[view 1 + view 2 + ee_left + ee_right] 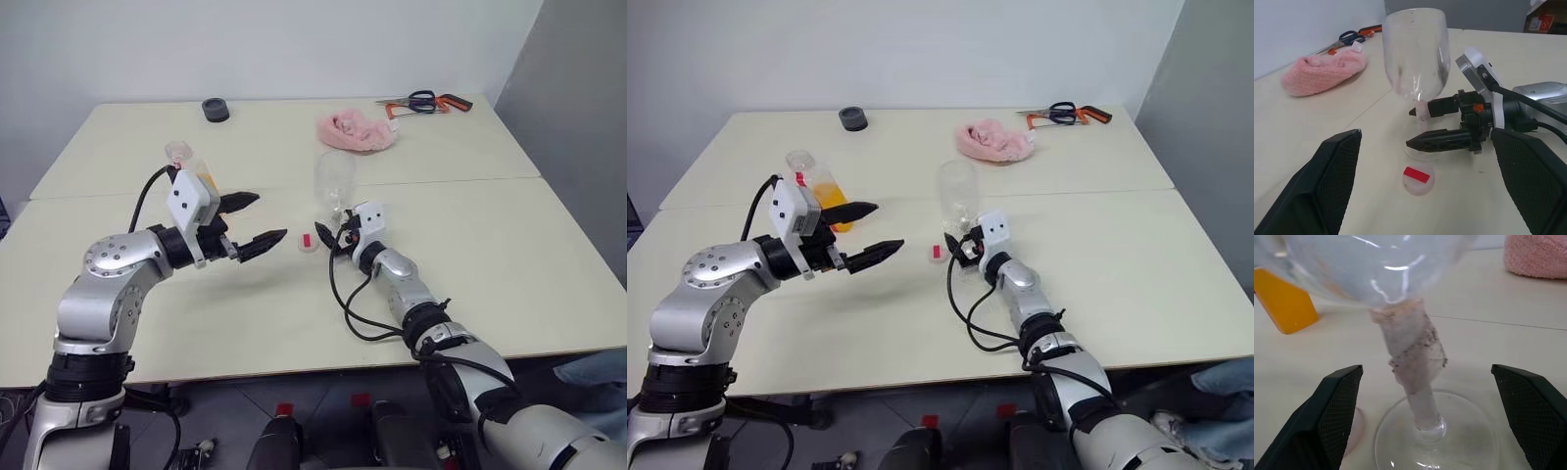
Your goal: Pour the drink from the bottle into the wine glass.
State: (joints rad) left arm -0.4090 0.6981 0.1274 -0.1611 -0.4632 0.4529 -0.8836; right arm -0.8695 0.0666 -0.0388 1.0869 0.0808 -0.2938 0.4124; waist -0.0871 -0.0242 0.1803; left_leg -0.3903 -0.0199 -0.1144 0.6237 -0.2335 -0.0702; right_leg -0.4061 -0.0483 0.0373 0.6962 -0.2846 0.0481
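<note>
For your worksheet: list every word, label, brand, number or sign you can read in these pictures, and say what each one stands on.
No text can be read anywhere.
White cap: a plain red mark, no letters.
Bottle: its label is too small to read.
Cardboard box: a red printed emblem, too blurred to read.
Wine glass: tape around the stem, no writing visible.

Both arms reach level, left gripper (253,221) and right gripper (1413,128) spread wide
</note>
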